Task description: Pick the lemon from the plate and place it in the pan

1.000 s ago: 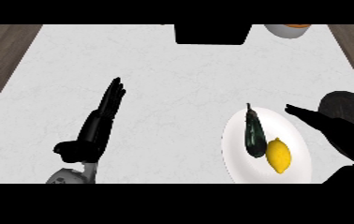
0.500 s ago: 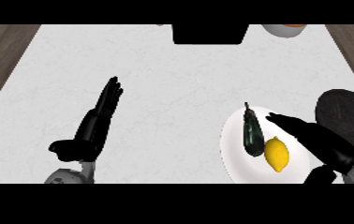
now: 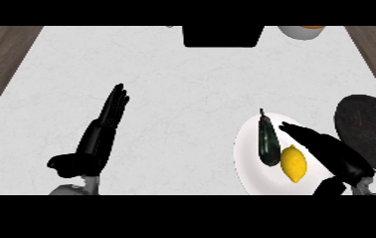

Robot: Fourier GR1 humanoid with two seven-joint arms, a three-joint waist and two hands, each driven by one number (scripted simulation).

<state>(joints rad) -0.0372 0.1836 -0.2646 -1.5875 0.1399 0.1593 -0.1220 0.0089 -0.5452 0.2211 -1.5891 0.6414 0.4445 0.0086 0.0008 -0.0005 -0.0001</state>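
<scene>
A yellow lemon [image 3: 294, 164] lies on the white plate [image 3: 249, 170] at the lower right, next to a dark green eggplant [image 3: 268, 140]. My right hand [image 3: 329, 151] reaches over the plate's right side with straight fingers, just right of the lemon and above it, holding nothing. The dark pan [image 3: 358, 122] shows at the right edge, partly cut off and partly behind that hand. My left hand [image 3: 99, 135] rests open on the counter at the lower left, fingers pointing up.
A black box-like object [image 3: 223, 35] sits at the counter's far edge in the middle. A white bowl [image 3: 303, 31] with something orange stands at the far right. Wooden floor shows past the counter's left and right edges.
My right hand has moved left and down from the pan's side over the plate, closing in on the lemon. The left hand has barely shifted.
</scene>
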